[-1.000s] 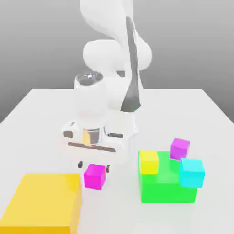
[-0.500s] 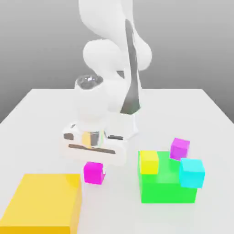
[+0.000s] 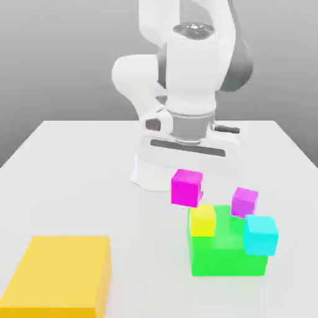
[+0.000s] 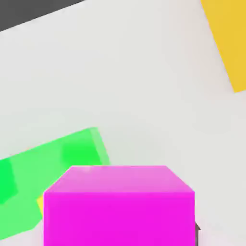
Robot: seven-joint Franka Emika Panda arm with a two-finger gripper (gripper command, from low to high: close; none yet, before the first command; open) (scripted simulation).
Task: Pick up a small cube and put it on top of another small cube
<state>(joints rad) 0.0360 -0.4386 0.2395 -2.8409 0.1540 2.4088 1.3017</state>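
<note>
Tool (image 3: 186, 180): pinching the pink cube (image 3: 186, 187), which hangs clear of the table (image 3: 68, 180) at the centre of the exterior frame, directly beneath the white hand. In the hand view the pink cube (image 4: 119, 206) occupies the lower centre of the frame, top face and one side face visible, held square. Just below and to the right of the lifted cube in the exterior frame sits the green block (image 3: 227, 251), resting on the table in the lower right quarter. A small yellow cube (image 3: 202, 220) stands on the green block's upper left corner; the pink cube's lower edge is just above and slightly left of it, not touching. A small purple cube (image 3: 244, 201) sits at the green block's far right edge; whether it rests on the block or on the table behind it cannot be told. A cyan cube (image 3: 260, 235) is at the block's right side, overlapping its near right corner. A large yellow block (image 3: 59, 276) lies flat on the table in the lower left corner of the exterior frame, well apart from the other items. In the hand view the green block (image 4: 53, 163) appears at lower left and the yellow block (image 4: 228, 38) at upper right, with bare table between them.
</note>
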